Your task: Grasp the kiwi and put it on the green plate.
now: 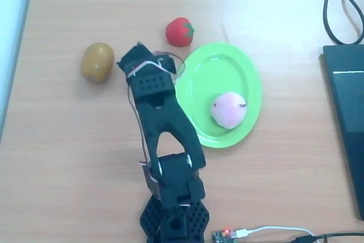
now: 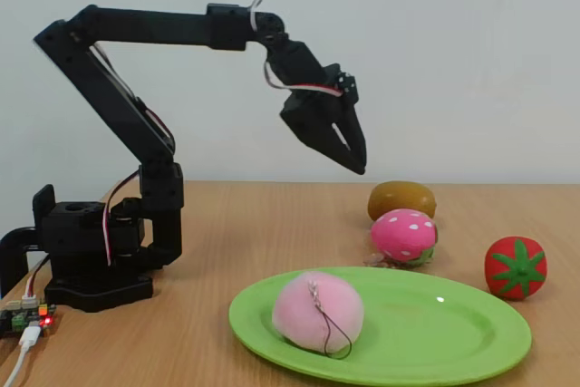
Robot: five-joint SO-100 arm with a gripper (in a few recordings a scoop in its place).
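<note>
Wooden worktop [image 1: 273, 4]: kiwi [image 1: 96, 61] lies free left of the plate [image 1: 247, 72]; raised fingers [image 2: 349, 147] look closed, empty, not yet lowered.

You will find no readable text, label, brand, number or sign anywhere in either view. The small circuit board [image 1: 223, 235] at the arm's base shows a lit red light in both views, but any printing on it is too small to read. The fruits, plate and desk carry no markings.
</note>
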